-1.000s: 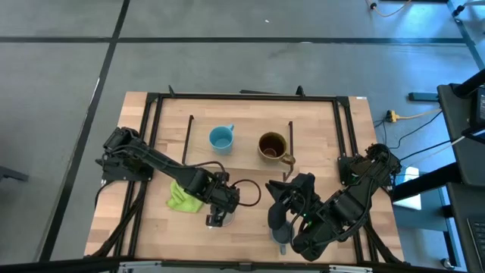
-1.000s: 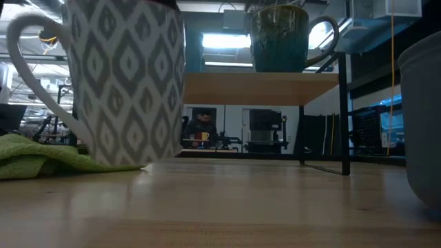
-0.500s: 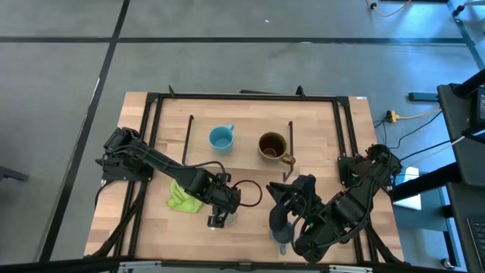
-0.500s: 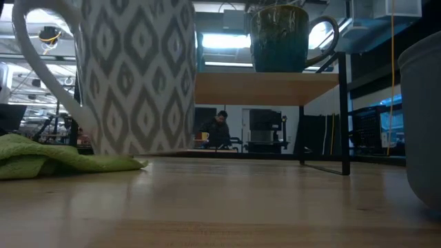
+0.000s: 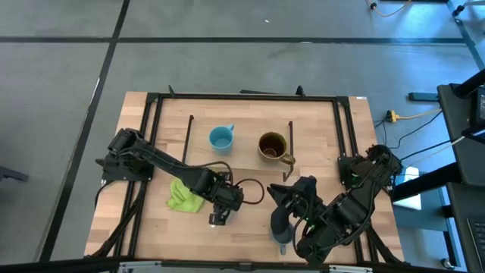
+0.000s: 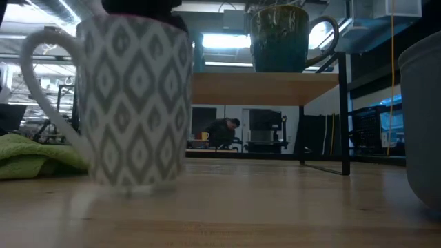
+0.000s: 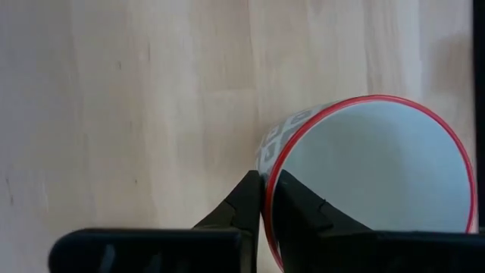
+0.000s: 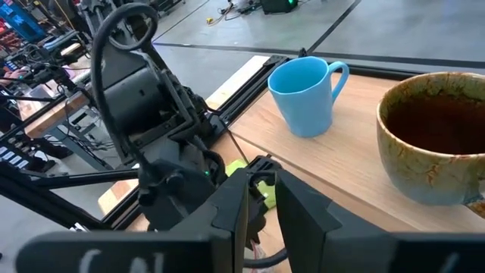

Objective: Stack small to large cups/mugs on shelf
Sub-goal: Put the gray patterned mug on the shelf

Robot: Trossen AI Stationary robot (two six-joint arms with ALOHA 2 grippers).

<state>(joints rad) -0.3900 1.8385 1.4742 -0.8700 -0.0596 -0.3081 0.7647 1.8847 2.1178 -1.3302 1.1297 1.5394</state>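
Observation:
A white mug with a grey diamond pattern and a red rim point(image 6: 138, 103) is near the table's front, right of the green cloth point(image 5: 183, 197). My left gripper point(image 5: 220, 214) is shut on it. The light blue mug point(image 5: 220, 139) and the brown mug point(image 5: 273, 145) stand on the shelf point(image 5: 242, 163). A grey-blue mug point(image 5: 279, 226) stands on the table under my right arm. My right gripper point(image 5: 284, 193) hovers high above it, its fingers a narrow gap apart with nothing between them. My left gripper pinches the white mug's rim point(image 7: 267, 163), one finger point(image 7: 246, 205) outside the wall and the other point(image 7: 299, 212) inside. The fingers come steeply from above. The mug stays upright with its handle point(image 6: 41, 89) to the side. Its base point(image 6: 138, 182) is at the tabletop; whether it touches, I cannot tell.
The shelf's black wire ends point(image 5: 290, 148) stand at either side of its board. The black frame point(image 5: 242, 97) runs around the table. Bare wood lies between the white mug and the shelf. A person point(image 6: 224, 131) sits in the room beyond.
My left gripper has sunk toward the table with the white mug. The mug was lifted a little higher half a second ago and has since come down upright, its base now at the tabletop. The right arm has kept still.

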